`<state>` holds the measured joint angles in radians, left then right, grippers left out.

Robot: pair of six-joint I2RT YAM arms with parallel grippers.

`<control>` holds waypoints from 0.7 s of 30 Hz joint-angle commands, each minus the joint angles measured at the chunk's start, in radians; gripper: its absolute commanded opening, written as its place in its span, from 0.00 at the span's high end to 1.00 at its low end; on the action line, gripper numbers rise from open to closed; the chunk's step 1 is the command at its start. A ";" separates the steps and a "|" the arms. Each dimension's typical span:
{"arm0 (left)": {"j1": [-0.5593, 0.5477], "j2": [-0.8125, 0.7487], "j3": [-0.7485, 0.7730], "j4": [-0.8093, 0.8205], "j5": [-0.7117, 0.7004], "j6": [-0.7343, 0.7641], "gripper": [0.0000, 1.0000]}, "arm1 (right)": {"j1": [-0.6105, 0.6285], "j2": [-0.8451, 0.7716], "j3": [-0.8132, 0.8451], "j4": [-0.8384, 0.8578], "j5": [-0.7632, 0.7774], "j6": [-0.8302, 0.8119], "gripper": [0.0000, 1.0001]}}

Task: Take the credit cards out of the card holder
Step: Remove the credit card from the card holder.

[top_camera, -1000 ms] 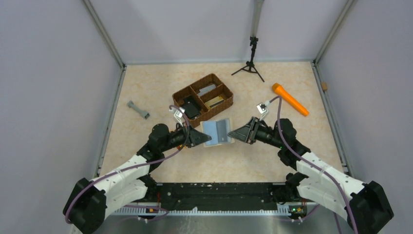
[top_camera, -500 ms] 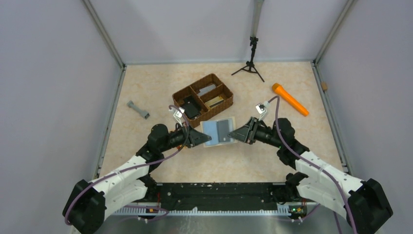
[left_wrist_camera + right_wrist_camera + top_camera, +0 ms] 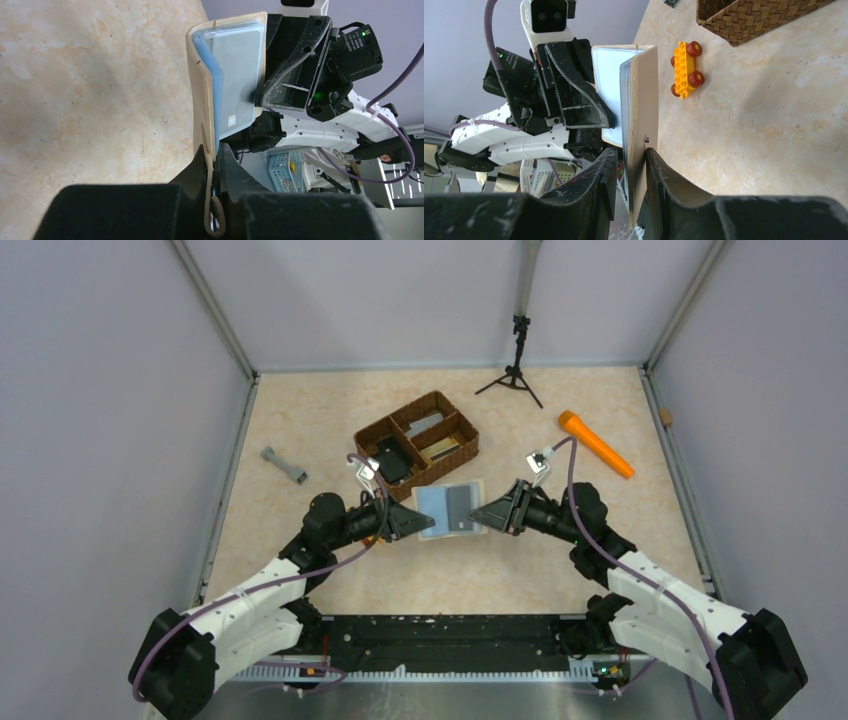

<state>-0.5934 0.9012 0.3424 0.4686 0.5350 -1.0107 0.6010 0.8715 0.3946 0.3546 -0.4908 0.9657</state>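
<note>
The card holder hangs open above the table between my two grippers, pale blue inside up. A dark card lies in its right half. In the left wrist view the cream cover stands on edge, with clear sleeves over a pale card. My left gripper is shut on the holder's near edge and strap. My right gripper straddles the opposite cover. One finger touches the cover by the stud, and the other stands slightly off it.
The brown wicker tray sits just beyond the holder, with a black block and flat cards in its compartments. A yellow toy car lies under my left gripper. Also on the table are an orange cylinder, a grey bar and a small tripod.
The held card holder has stayed in the same place. Both arms also stay where they were.
</note>
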 commanded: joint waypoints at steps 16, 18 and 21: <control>0.003 0.013 0.046 0.057 0.011 0.019 1.00 | 0.001 -0.031 0.036 0.071 -0.002 0.008 0.67; 0.003 0.014 0.042 0.062 0.011 0.017 1.00 | 0.001 -0.035 0.036 0.067 0.001 0.010 0.67; 0.002 0.011 0.038 0.065 0.010 0.016 1.00 | 0.000 -0.036 0.035 0.063 0.001 0.009 0.67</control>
<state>-0.5934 0.9150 0.3462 0.4664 0.5346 -1.0039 0.6010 0.8574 0.3946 0.3737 -0.4908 0.9722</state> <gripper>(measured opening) 0.045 0.328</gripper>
